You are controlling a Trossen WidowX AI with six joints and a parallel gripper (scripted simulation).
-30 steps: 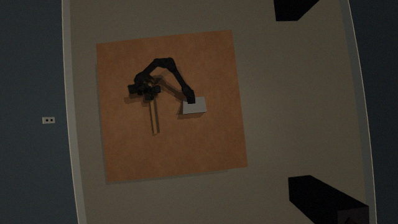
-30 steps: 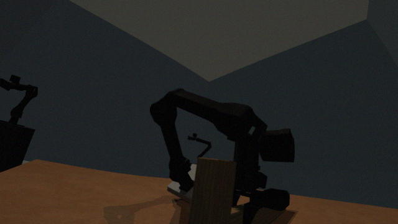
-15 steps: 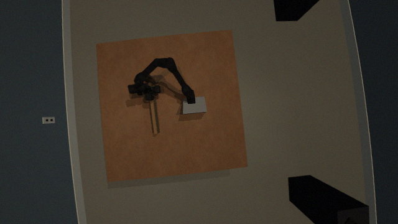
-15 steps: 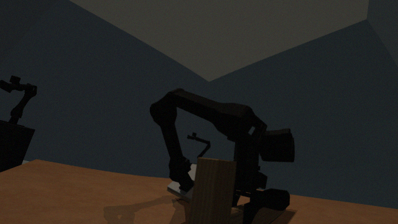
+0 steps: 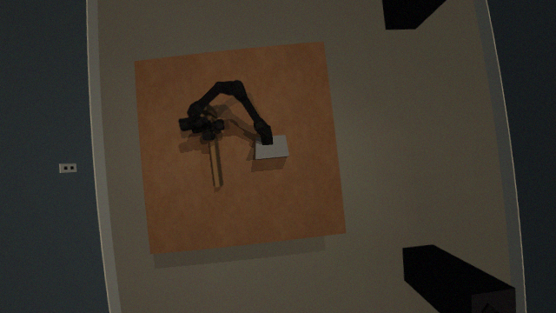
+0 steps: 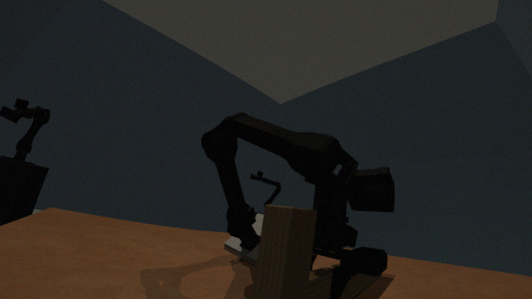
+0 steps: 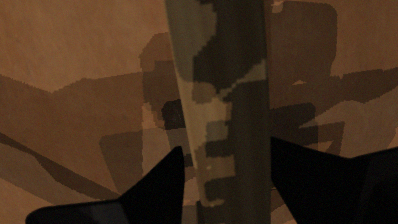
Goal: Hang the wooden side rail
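Observation:
The wooden side rail (image 5: 215, 167) (image 6: 319, 283) (image 7: 245, 125) runs out from beneath the arm's hand; its far end appears to rest on the table. The headboard post (image 6: 287, 249) stands upright in the foreground of the exterior view, with the rail low behind and beside it. My gripper (image 5: 210, 131) (image 6: 326, 270) (image 7: 218, 145) is open, pointing down at the rail beside the post. In the wrist view its black fingers straddle the rail, with a gap at the left finger and almost none at the right. The hooks, pins and slot are hidden.
The orange-brown table (image 5: 278, 204) (image 6: 125, 241) carries everything. The arm's base stands on a light grey plate (image 5: 278, 149) to the right of the rail in the top view. Dark pedestals (image 5: 452, 278) (image 6: 18, 191) stand off the table. Arm shadows cross the table around the rail.

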